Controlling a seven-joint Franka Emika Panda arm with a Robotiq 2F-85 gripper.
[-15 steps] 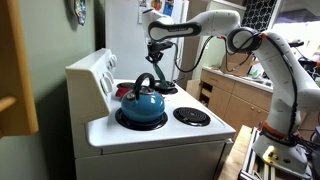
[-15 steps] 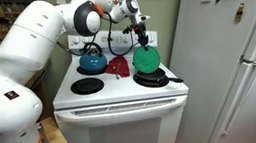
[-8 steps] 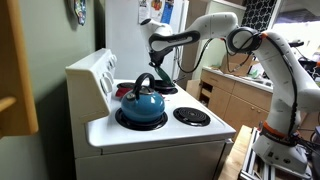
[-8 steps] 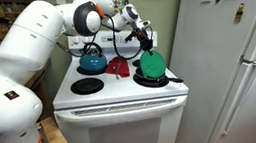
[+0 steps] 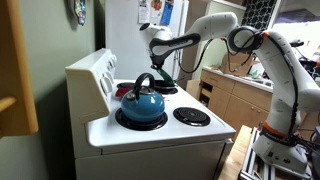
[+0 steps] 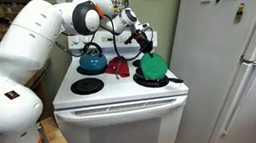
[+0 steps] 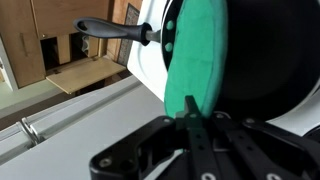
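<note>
A tall white fridge fills the side of the room next to the cooker, and in an exterior view wooden cabinets run along the far wall. The big white arm bends in over the bench, which here is a white cooker top with dark burners. On a back burner sits a blue kettle, which stands nearest the camera in an exterior view. Just beside the kettle is a small red thing I cannot make out. Next along is a black pan, its long handle sticking out sideways in the wrist view. The green pot holder hangs steeply tilted just above the pan, its lower edge close to the rim; whether they touch I cannot tell. The claw sits at the pot holder's upper side, and the wrist view shows its fingers pinched narrow on a green tab of the pot holder.
</note>
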